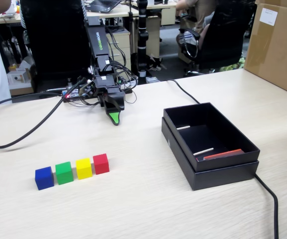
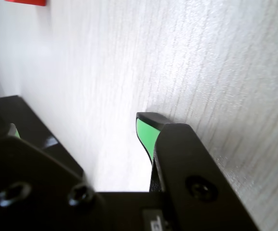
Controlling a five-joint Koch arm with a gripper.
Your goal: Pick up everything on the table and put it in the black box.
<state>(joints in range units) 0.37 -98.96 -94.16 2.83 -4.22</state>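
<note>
Nothing boxed yet: four cubes (image 1: 72, 171) sit in a row on the desk (image 1: 143, 209), black box (image 1: 209, 144) cube-free, claw (image 1: 114, 118) part-open, empty.

Office behind brown carton (image 1: 276, 42): 2 black chairs (image 1: 51, 37) to its left, cluttered desks beyond, dark floor.

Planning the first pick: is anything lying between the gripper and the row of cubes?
Nothing visible. In the fixed view, bare table separates the gripper from the blue cube, green cube, yellow cube and red cube. The black cable curves off to the left.
</note>
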